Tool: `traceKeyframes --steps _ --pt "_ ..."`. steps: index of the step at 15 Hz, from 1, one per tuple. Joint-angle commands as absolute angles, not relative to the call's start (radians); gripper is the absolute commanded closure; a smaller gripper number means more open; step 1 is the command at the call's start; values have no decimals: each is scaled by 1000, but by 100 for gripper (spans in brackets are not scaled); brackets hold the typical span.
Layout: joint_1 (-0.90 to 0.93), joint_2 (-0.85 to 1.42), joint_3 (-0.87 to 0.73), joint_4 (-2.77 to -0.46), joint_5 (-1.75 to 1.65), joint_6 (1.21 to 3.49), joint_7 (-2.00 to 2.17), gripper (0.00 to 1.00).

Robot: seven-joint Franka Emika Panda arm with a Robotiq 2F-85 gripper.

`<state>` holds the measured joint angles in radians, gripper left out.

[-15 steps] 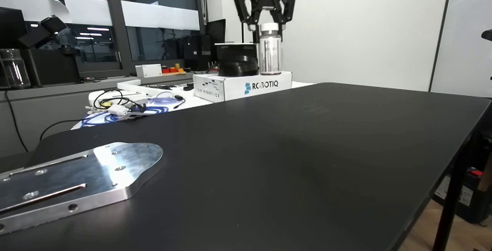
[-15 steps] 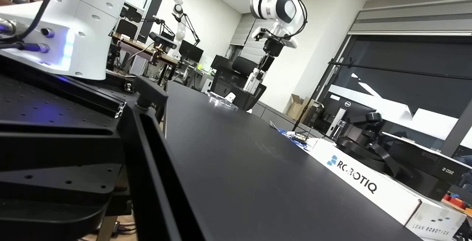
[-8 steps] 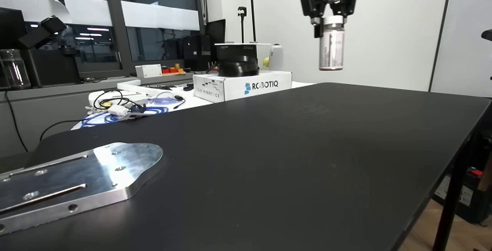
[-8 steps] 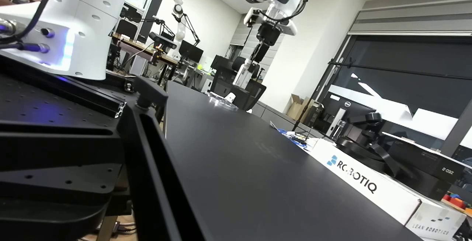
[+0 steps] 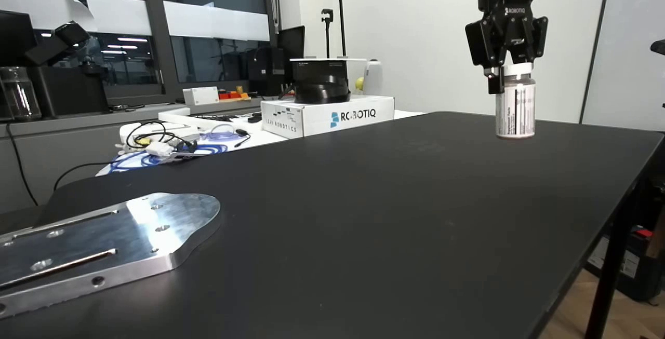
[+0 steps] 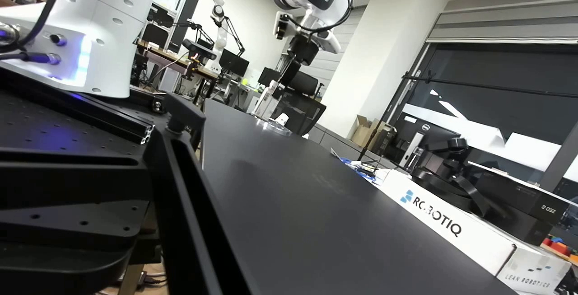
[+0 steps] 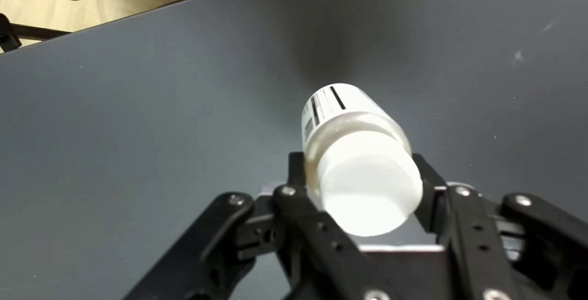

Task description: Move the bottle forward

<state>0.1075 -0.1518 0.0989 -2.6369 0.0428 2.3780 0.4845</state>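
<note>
Clearly, the bottle (image 5: pixel 515 113) is held close to upright over the far part of the black table (image 5: pixel 337 219). Some gap seems to be left beneath its base, though how much cannot be told. Just below the white cap (image 7: pixel 371 183), its upper part is flanked by the fingers (image 7: pixel 296 167) of the gripper (image 7: pixel 361 170); these are drawn in to the bottle's width, and a firm hold from both sides is judged to be had.

The step in hand is taken to be the carry and lowering, with release not yet done; which way is meant by "forward" is not shown. Because the grip is high, the base could be tipped if it met the surface off-square, so the descent is best made slowly and straight down, with the bottle plumb. Contact should be felt around the whole base before the fingers are spread, evenly, and lifted straight up so that the cap is not caught.

A landing spot well in from the table edge (image 7: pixel 147 13) should be chosen. The metal plate (image 5: pixel 119 240) and, beyond the table's side, the white lettered box (image 5: pixel 335 118) are well apart and should cause no hindrance.
</note>
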Motion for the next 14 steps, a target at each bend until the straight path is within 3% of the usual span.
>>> traceKeyframes --steps 1,9,12,13,14 --pt "100 -157 126 -2681 57 2430 513 70" --pt "101 -150 140 -2694 90 2419 525 70" --pt "125 -153 123 -2660 218 2234 431 70" --pt "106 -138 134 -2679 147 2342 471 45" --pt "110 -140 134 -2675 181 2291 450 45"
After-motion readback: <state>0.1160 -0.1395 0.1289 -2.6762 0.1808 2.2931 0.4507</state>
